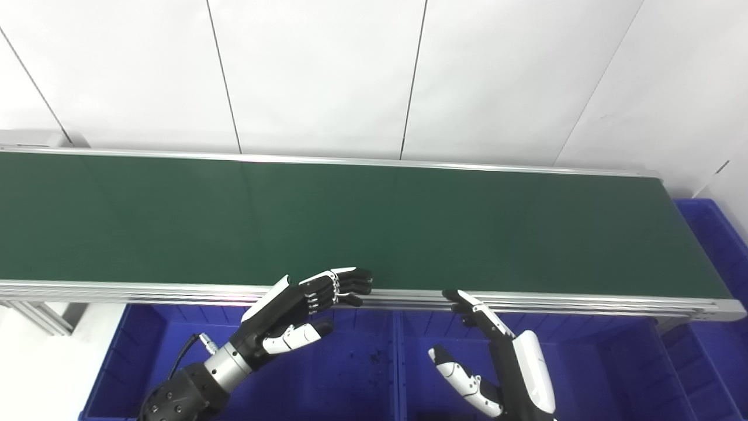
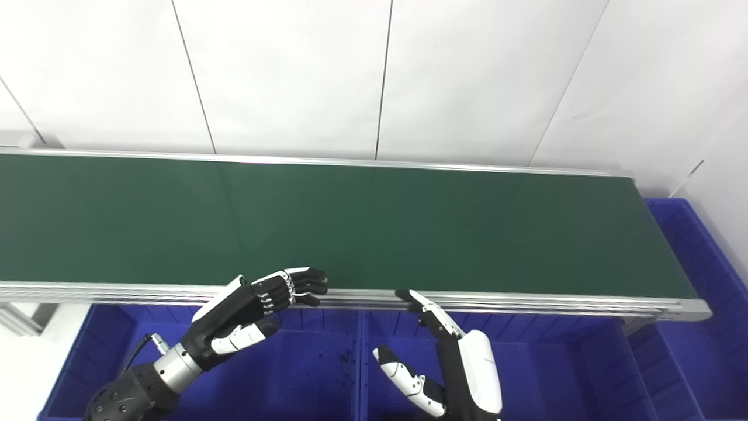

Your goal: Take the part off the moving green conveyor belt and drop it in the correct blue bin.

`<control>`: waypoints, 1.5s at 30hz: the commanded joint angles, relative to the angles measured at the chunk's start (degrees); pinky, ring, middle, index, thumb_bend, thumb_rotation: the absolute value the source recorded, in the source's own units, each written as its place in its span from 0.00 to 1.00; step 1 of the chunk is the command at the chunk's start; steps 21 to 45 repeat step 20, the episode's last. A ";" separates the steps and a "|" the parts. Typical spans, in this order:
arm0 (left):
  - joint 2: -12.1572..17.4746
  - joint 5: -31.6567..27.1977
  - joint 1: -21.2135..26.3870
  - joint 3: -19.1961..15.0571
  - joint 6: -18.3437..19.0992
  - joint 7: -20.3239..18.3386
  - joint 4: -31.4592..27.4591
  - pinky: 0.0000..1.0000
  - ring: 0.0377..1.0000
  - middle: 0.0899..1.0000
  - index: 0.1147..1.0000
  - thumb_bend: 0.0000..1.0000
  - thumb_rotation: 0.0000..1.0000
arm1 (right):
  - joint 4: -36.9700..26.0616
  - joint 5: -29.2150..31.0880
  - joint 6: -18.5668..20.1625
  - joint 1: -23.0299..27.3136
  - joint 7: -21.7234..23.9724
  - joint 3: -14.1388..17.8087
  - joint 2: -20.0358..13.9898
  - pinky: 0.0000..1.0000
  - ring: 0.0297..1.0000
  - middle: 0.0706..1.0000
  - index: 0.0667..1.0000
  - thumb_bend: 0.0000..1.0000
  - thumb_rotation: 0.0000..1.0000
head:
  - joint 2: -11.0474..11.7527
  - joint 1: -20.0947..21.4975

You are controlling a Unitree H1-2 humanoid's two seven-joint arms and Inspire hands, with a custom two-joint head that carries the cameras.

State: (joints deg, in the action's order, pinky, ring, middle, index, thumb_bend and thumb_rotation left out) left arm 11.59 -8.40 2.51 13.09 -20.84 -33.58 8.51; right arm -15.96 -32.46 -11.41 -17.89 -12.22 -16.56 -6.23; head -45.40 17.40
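The green conveyor belt (image 1: 374,222) runs across the view and no part shows on it. My left hand (image 1: 304,307) is open and empty, fingers together, hovering over the left blue bin (image 1: 146,351) with its fingertips (image 1: 356,280) at the belt's near rail. My right hand (image 1: 497,351) is open and empty, fingers stretched up toward the near rail, over the middle blue bin (image 1: 584,362). The same scene shows in the right eye view, with the left hand (image 2: 257,307) and right hand (image 2: 450,351).
A third blue bin (image 1: 713,234) stands at the belt's right end. The belt's aluminium near rail (image 1: 175,291) runs between the hands and the belt. A white panelled wall (image 1: 374,70) stands behind. The bins show only dark specks inside.
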 commanded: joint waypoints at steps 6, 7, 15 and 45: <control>0.99 -0.64 3.31 0.25 0.62 -0.36 -2.67 0.81 0.88 0.90 0.88 0.44 0.73 | -3.69 3.83 -0.66 1.97 4.23 1.15 -0.27 0.77 0.84 0.86 0.86 0.47 0.99 | -1.76 1.22; 1.08 -0.85 3.36 0.28 0.50 -0.54 -2.60 0.82 0.88 0.90 0.88 0.44 0.73 | -3.66 3.94 -0.66 1.99 4.65 1.28 -0.23 0.78 0.84 0.86 0.86 0.48 1.00 | -1.76 1.22; 1.43 -2.15 3.20 0.26 0.07 -1.20 -2.25 0.83 0.89 0.91 0.88 0.42 0.73 | -2.98 4.64 -0.22 2.03 6.87 1.74 1.32 0.80 0.85 0.88 0.87 0.44 0.95 | -0.48 3.17; 1.19 -2.31 2.99 0.25 1.02 -0.71 -3.34 0.84 0.89 0.90 0.88 0.42 0.73 | -2.92 3.29 -0.33 1.75 6.78 2.10 2.03 0.80 0.86 0.88 0.88 0.42 0.95 | -0.64 3.01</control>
